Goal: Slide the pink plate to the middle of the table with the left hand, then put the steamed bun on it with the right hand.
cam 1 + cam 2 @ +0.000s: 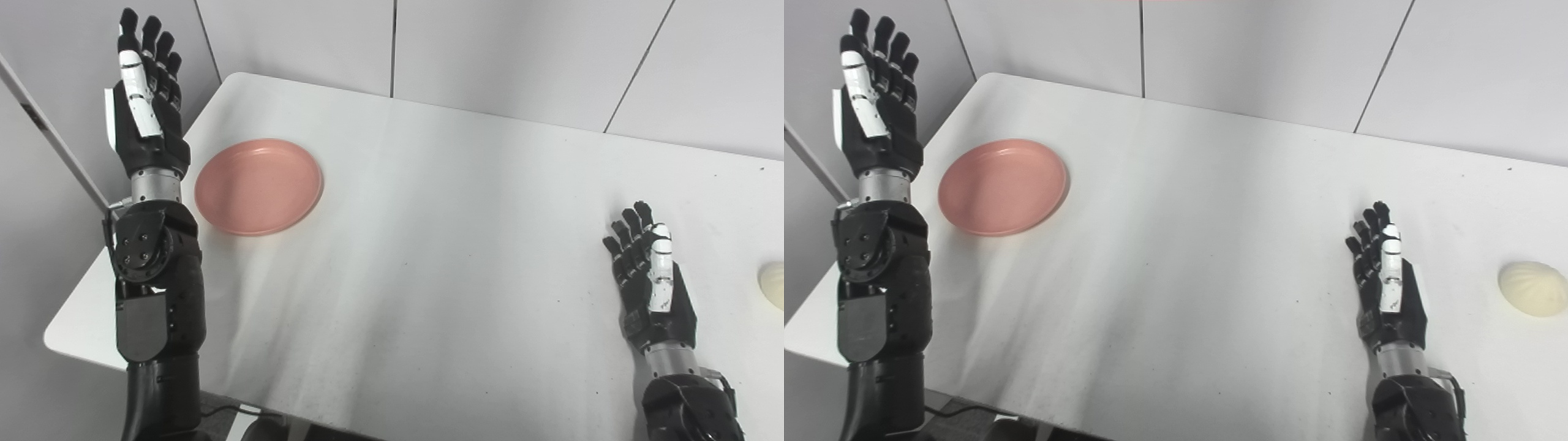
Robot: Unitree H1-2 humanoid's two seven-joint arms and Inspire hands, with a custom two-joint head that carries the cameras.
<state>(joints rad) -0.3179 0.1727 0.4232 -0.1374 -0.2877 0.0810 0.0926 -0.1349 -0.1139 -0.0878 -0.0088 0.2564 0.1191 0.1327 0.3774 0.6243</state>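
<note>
The plate (258,186) is lying at the far left of the tabletop (429,245), not yet slid. The rim should be pressed flat and drawn rightward slowly. The left hand (146,104) is being held raised beside it, fingers extended, empty. The right hand (1387,288) is resting spread, empty; the bun (1532,288) is lying to its right.
</note>
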